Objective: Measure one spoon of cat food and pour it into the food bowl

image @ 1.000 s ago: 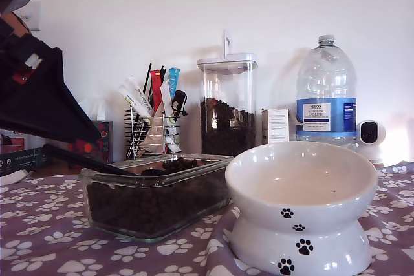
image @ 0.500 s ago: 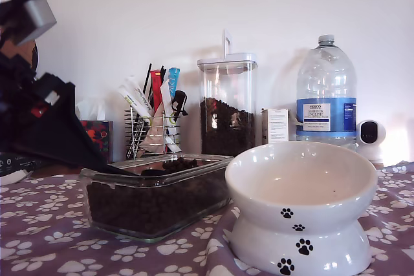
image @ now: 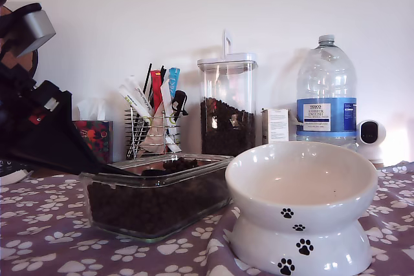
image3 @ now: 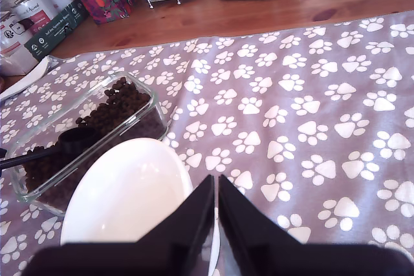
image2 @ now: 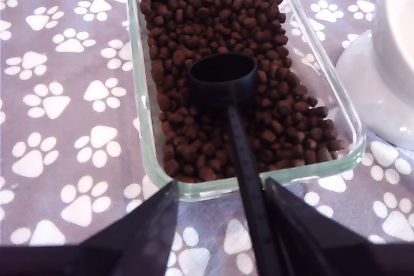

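**Scoop not yet gripped, cup resting on kibble**

Barely shifted since half a second ago: arm at the exterior view's left a touch lower, dish contents unchanged. First gripper (image2: 249,224) open around handle of spoon (image2: 223,77), near its tail end. Cup empty, mouth up, sitting on cat food (image2: 194,30) in glass dish (image2: 352,130). Spoon light, stiff, smooth plastic; thin handle likely to twist under load, so a grip nearer the cup would steady it. Food bowl (image: 301,208) just beside dish, empty. Second gripper (image3: 217,227) near-closed above bowl, holding nothing.
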